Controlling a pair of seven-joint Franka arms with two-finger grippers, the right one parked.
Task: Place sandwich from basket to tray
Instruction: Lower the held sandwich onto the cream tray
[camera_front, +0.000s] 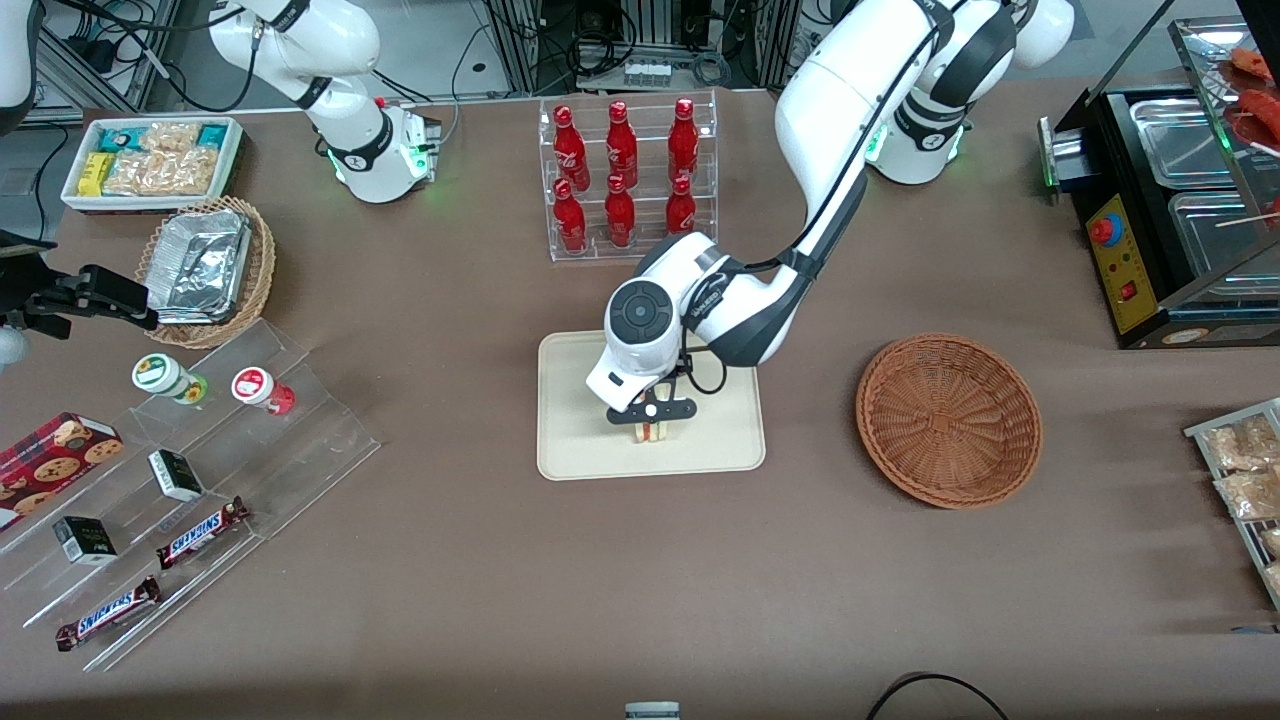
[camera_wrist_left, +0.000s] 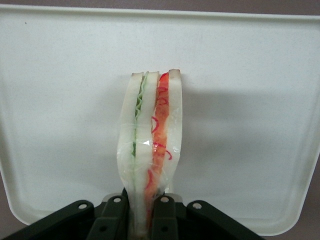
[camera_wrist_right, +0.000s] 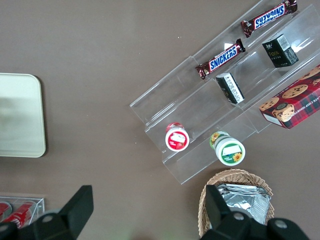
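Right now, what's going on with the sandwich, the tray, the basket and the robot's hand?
sandwich: standing on edge over the tray, pinched in the jaws.
tray: flat on the table under the sandwich.
basket: empty, upright.
gripper: over the tray, shut on the sandwich.

The working arm reaches from its base at the counter's edge farthest from the front camera, toward the middle of the counter. Its upper link slopes down toward the camera; the elbow bends, and the forearm runs sideways toward the parked arm's end. The wrist turns straight down, its round end cap facing the camera. The hand (camera_front: 650, 428) hangs directly beneath the wrist, low over the tray (camera_front: 570, 455). In the wrist view both black fingers (camera_wrist_left: 114, 215) stand close together, pressed against the two faces of the sandwich (camera_wrist_left: 151, 150), which sits upright between them, its long edge running from six to twelve o'clock.
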